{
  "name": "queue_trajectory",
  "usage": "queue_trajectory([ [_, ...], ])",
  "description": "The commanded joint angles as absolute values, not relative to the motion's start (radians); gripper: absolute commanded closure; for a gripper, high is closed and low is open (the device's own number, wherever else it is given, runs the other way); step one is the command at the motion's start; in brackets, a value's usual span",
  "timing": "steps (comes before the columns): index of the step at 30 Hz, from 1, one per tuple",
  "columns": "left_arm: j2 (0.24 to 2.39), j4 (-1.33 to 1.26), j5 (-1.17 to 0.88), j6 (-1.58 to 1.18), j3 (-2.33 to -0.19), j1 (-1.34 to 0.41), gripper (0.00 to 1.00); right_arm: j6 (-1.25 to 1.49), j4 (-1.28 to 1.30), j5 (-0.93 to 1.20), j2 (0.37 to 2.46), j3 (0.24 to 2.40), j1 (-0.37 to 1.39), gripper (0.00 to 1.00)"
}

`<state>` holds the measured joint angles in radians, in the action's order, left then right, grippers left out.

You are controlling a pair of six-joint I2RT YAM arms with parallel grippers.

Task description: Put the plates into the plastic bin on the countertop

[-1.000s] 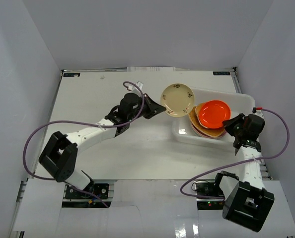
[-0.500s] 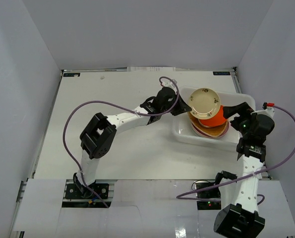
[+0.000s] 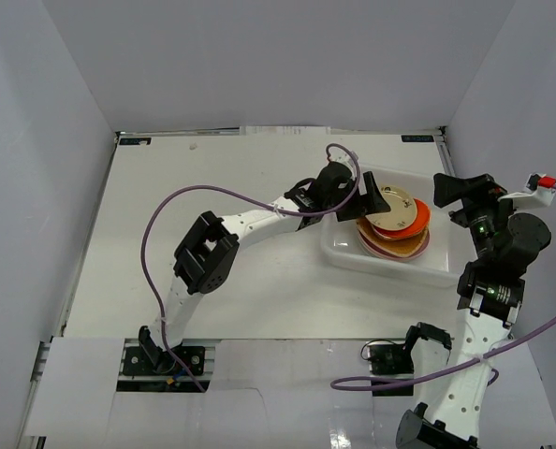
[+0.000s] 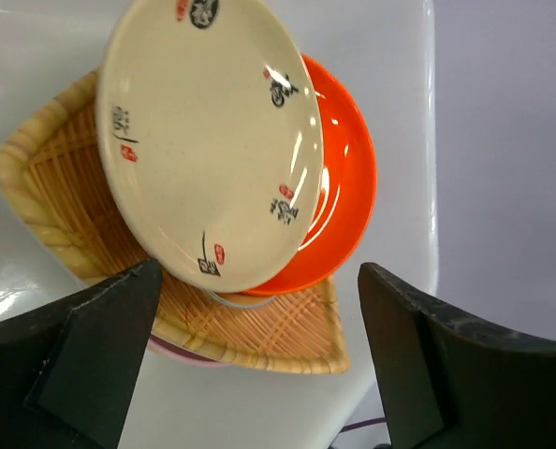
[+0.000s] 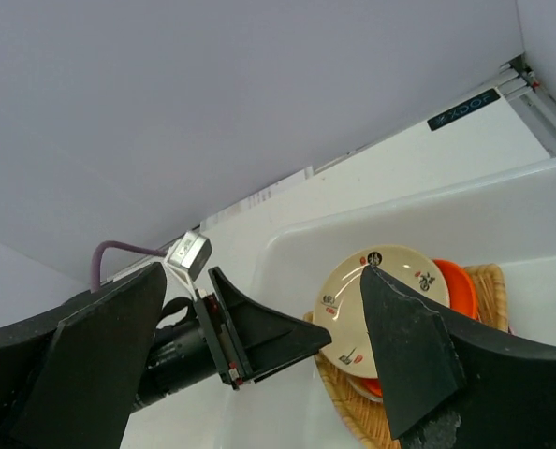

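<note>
1. The left arm reached across the white counter [image 3: 166,215] toward the right, with a purple cable [image 3: 194,194] looping over it.
2. The left tool [image 3: 379,200] hung at the left end of the plastic bin [image 3: 345,254]. Its fingers were spread wide with nothing gripped between them, and in its wrist view both dark fingers [image 4: 91,346] stood clear of the dishes.
3. The bin sat on the right part of the counter, and the plates were stacked inside it.
4. The cream plate [image 4: 212,140], marked with small red and black prints, lay on top of the stack. It was tilted and just beyond the left tool's fingertips.
5. Under it sat the orange-red plate [image 4: 348,187], showing on the right side.
6. Both rested on the woven tan dish [image 4: 63,187], and a pink rim [image 4: 180,348] peeked out beneath that.
7. The right tool [image 3: 446,190] hovered off the right end of the bin, apart from the stack. It was splayed fully open and empty.
</note>
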<state>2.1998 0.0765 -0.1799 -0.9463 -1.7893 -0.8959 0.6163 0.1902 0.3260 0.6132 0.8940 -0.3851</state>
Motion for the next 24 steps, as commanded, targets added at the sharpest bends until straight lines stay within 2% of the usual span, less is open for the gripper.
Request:
queue_trajectory([
  [1, 2.132, 0.141, -0.170, -0.878, -1.842, -0.913, 0.02, 0.626, 0.218, 0.416, 0.612, 0.910, -0.387, 0.09],
  [7, 2.017, 0.196, -0.058, -0.747, -1.809, -0.919, 0.02, 0.624, 0.242, 0.474, 0.601, 0.965, -0.385, 0.08],
  [10, 1.898, 0.186, -0.011, -0.666, -1.720, -0.917, 0.02, 0.626, 0.242, 0.515, 0.586, 0.983, -0.385, 0.02],
  [11, 1.828, 0.177, 0.020, -0.643, -1.694, -0.917, 0.02, 0.632, 0.229, 0.526, 0.581, 0.985, -0.385, 0.10],
  [16, 1.576, 0.163, 0.025, -0.493, -1.551, -0.920, 0.02, 0.670, 0.201, 0.700, 0.592, 1.025, -0.377, 0.10],
  [18, 1.415, 0.169, 0.009, -0.465, -1.447, -0.922, 0.02, 0.727, 0.120, 0.800, 0.589, 0.994, -0.365, 0.10],
  [21, 1.178, 0.186, 0.012, -0.430, -1.277, -0.922, 0.02, 0.973, -0.218, 1.000, 0.566, 0.911, -0.342, 0.10],
  [22, 1.116, 0.186, 0.026, -0.433, -1.229, -0.922, 0.02, 1.108, -0.400, 1.023, 0.555, 0.850, -0.342, 0.10],
  [24, 0.996, 0.189, 0.054, -0.443, -1.093, -0.920, 0.02, 1.175, -0.506, 1.041, 0.551, 0.810, -0.339, 0.10],
])
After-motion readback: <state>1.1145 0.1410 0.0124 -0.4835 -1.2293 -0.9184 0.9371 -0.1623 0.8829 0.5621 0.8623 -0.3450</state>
